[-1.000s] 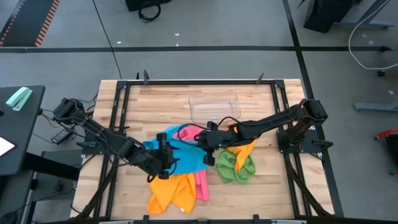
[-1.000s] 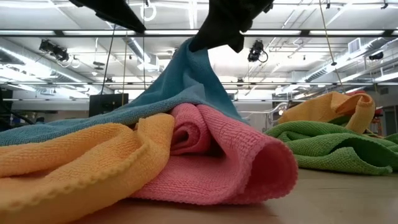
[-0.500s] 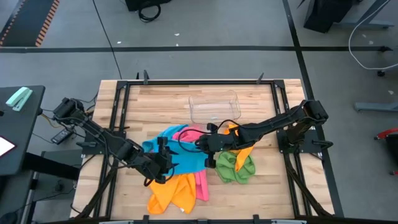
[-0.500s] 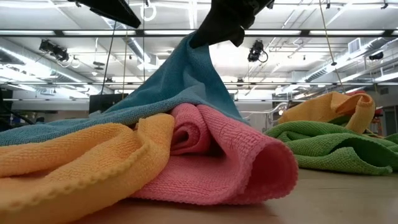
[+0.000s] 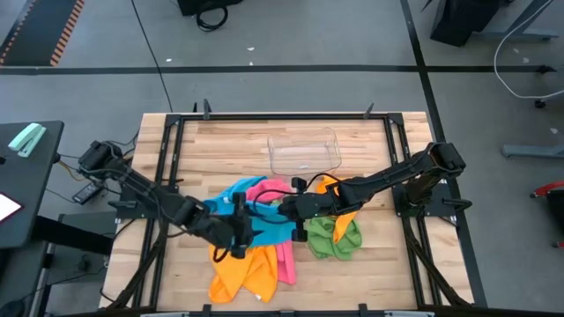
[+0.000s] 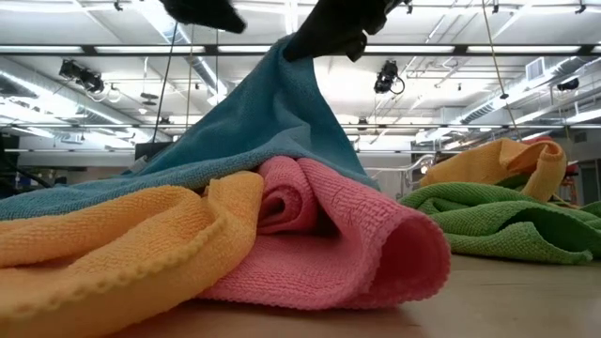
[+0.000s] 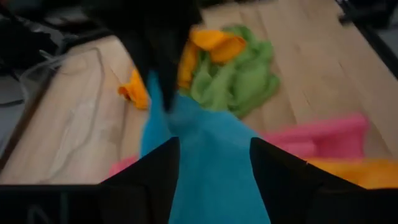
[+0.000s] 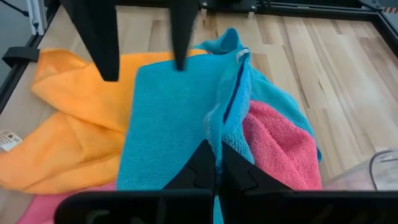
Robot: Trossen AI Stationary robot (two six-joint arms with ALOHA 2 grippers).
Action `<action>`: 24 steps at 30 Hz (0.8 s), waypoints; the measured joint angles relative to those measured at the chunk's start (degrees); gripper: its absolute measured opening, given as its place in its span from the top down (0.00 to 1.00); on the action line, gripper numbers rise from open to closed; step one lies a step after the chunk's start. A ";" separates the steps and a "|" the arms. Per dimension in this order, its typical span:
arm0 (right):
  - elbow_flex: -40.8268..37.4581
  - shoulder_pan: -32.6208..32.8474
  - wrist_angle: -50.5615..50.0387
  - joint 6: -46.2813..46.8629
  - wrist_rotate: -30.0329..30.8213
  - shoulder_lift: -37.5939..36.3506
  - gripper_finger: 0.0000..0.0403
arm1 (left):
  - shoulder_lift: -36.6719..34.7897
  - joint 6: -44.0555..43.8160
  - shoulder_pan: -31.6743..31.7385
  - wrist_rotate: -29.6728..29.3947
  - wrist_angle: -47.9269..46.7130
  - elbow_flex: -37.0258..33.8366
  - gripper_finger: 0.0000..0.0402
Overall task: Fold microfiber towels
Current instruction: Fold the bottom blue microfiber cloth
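**Inspector:** Your right gripper [image 8: 216,163] is clamped on an edge of the soft blue microfiber towel [image 5: 264,224] and holds it raised mid-table. Your left gripper [image 7: 214,158] hovers over the same cloth with its fingers spread, gripping nothing.

**Operator:** What is the risk?

**Inspector:** In my judgement, the blue towel lies across the crumpled pink towel [image 6: 362,239]. Lift further and you may drag the pink one along, or the thin pinch may slip.

**Operator:** And the count?

**Inspector:** Nearest you, one orange towel [image 5: 236,275]; then one pink, one blue, one green towel [image 5: 333,236]. A second orange towel [image 5: 348,207] sits beyond the green. Farthest, one clear plastic tray [image 5: 304,151].
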 joint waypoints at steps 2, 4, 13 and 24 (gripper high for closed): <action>0.00 0.00 0.07 -0.25 0.00 0.00 0.98 | 0.02 0.71 1.19 0.01 0.99 0.00 0.45; 0.00 0.00 0.07 -0.29 0.00 0.00 0.98 | 0.02 0.74 2.30 0.04 2.15 0.00 0.43; -0.02 0.00 0.30 -1.87 -0.04 0.00 0.98 | 1.91 0.60 8.08 8.25 3.10 -0.02 0.38; -0.02 0.00 0.53 -2.79 -0.24 0.00 0.98 | 3.76 0.60 13.33 14.08 4.26 0.00 0.50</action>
